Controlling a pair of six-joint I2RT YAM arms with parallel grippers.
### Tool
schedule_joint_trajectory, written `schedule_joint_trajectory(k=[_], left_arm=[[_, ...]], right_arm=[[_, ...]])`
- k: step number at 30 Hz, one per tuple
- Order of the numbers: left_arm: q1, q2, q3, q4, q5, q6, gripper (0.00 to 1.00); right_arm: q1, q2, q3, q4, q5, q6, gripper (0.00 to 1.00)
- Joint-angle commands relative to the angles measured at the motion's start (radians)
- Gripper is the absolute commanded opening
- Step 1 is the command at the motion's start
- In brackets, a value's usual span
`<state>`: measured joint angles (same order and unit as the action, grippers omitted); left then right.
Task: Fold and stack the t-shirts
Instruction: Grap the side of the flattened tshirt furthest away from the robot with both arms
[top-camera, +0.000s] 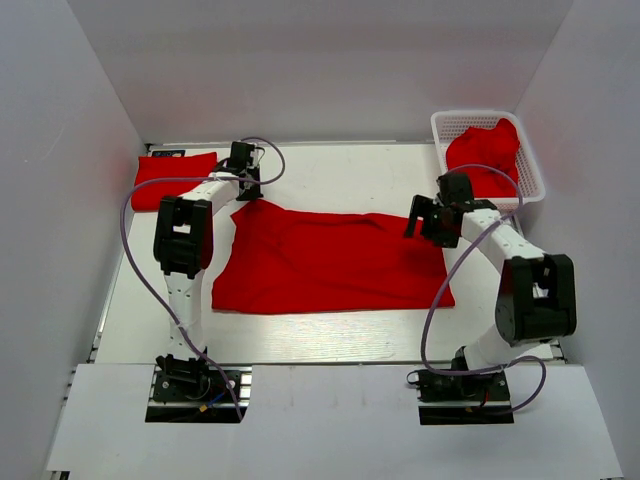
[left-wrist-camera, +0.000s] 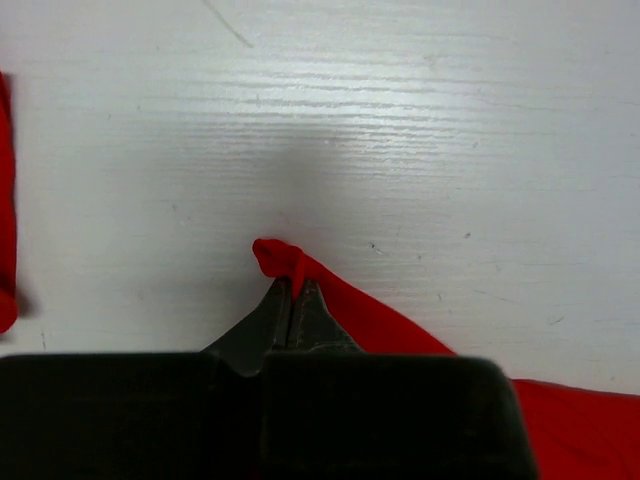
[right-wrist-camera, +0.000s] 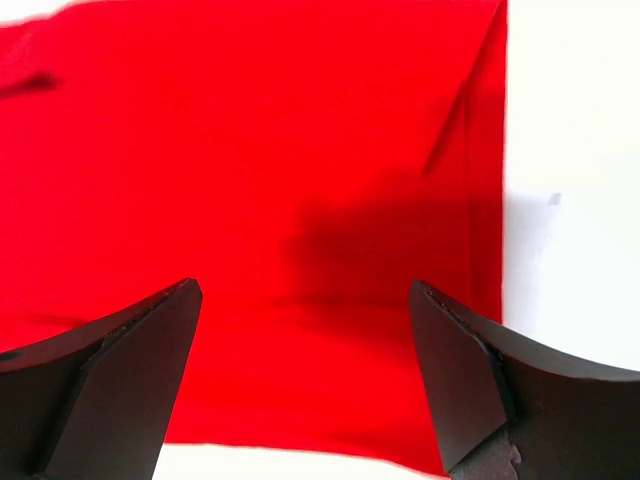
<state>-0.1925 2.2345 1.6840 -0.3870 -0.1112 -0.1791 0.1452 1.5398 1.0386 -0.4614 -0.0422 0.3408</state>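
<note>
One t-shirt (top-camera: 330, 265): left end effector (left-wrist-camera: 292, 287) pinches corner, right end effector (right-wrist-camera: 302, 288) agape.

I can read no text, brand, number or sign in any of my three views. The spread t-shirt (top-camera: 330, 262) shows only plain red cloth. The folded t-shirt (top-camera: 172, 178) has a small dark object just beyond its far edge, which is too small for me to read.
</note>
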Motion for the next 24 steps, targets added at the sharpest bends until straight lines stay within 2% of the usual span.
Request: schedule_joint_trajectory(k=[1, 12, 23, 24], left_arm=[[0.004, -0.055, 0.032, 0.062, 0.042, 0.061, 0.0], [0.004, -0.085, 0.042, 0.073, 0.119, 0.153, 0.0], [0.004, -0.104, 0.065, 0.062, 0.13, 0.194, 0.0], [0.004, -0.104, 0.065, 0.062, 0.13, 0.194, 0.0]], right_arm=[[-0.003, 0.063, 0.084, 0.049, 0.068, 0.015, 0.9], [-0.021, 0.18, 0.126, 0.052, 0.111, -0.002, 0.9], [-0.033, 0.273, 0.147, 0.162, -0.01, -0.042, 0.9], [-0.032, 0.275, 0.149, 0.165, -0.008, -0.042, 0.87]])
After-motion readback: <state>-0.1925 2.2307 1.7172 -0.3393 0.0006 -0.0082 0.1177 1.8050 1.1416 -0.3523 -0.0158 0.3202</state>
